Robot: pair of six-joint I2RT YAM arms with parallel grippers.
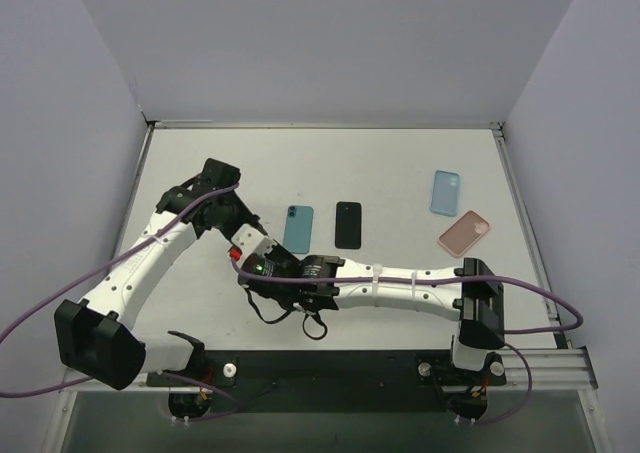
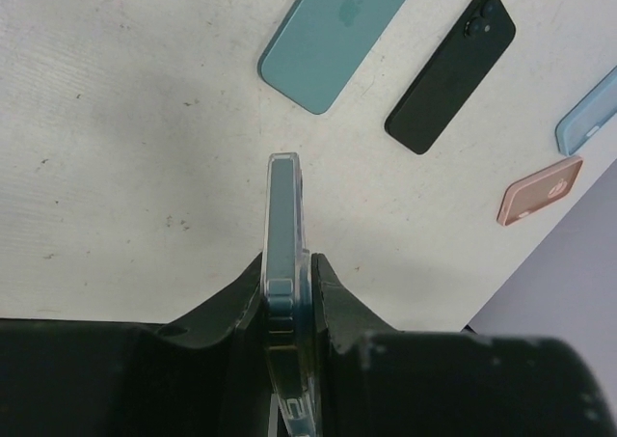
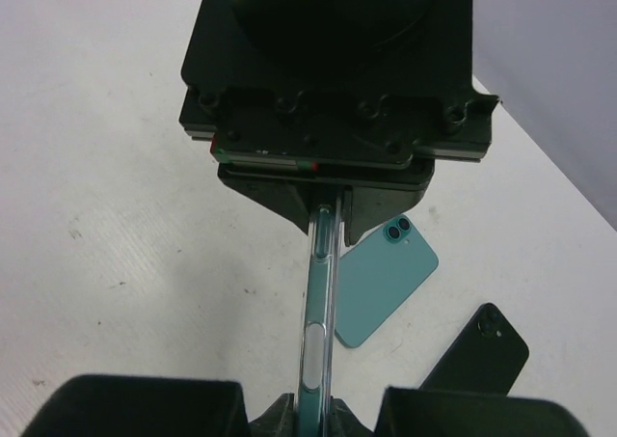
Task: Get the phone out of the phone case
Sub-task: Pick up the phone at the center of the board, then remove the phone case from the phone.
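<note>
While R gripper [image 3: 316, 413] and L gripper [image 2: 287, 297] meet well above the table [image 1: 400, 173], just left of its centre, the phone [image 2: 281, 215], seated in its clear case [image 2: 302, 225], is held on edge btwn them above the surface, R jaws clamped on one end & L jaws clamped on the opposite end. Just beyond, a teal phone [image 1: 298, 229] and a black phone [image 1: 348, 224] lie side by side, backs up, apart from each other; farther out to the right sit a pink case [image 1: 465, 233], then a blue case [image 1: 446, 192], well apart from the grippers
</note>
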